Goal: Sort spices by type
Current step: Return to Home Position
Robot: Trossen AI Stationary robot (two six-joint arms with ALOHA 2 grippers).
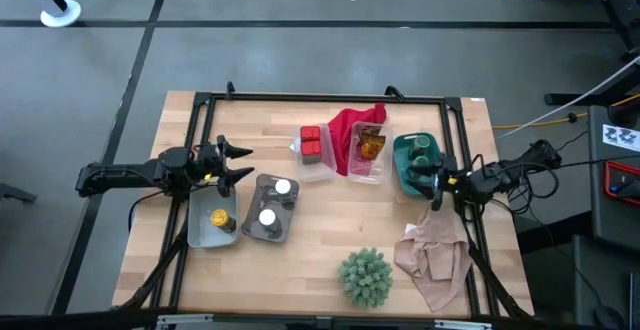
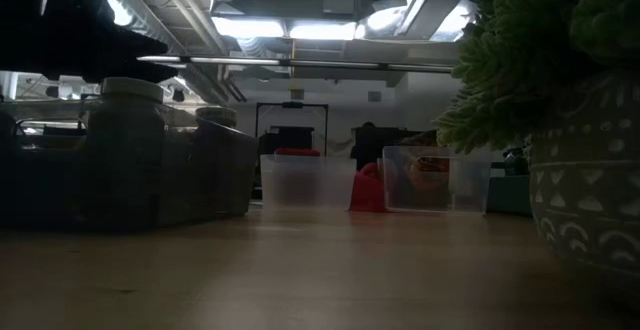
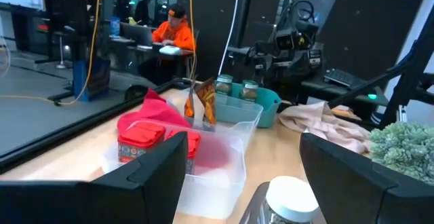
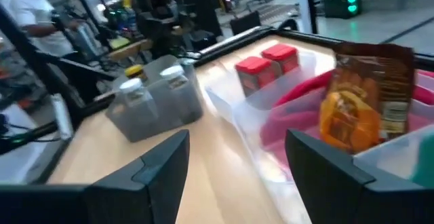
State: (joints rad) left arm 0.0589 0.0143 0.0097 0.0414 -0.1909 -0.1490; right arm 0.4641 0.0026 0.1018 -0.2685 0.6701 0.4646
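Two red tins (image 1: 311,142) sit in a clear tub beside a red cloth (image 1: 352,130). A brown-amber packet (image 1: 371,147) stands in a second clear tub. Green-labelled jars (image 1: 418,152) stand in a teal bin (image 1: 400,175). Two white-topped jars (image 1: 275,202) fill one grey bin, and a yellow-capped jar (image 1: 219,218) stands in another. My left gripper (image 1: 240,163) is open and empty, just beyond the grey bins toward the far side. My right gripper (image 1: 432,186) is open and empty at the teal bin's near edge. Its wrist view (image 4: 234,170) looks at the tins (image 4: 268,61).
A spiky green ball plant (image 1: 365,275) in a patterned pot (image 2: 590,170) stands near the front edge. A beige cloth (image 1: 432,250) lies at the front right. Bare wood lies in the table's middle (image 1: 320,220). A person (image 3: 173,30) sits in the room behind.
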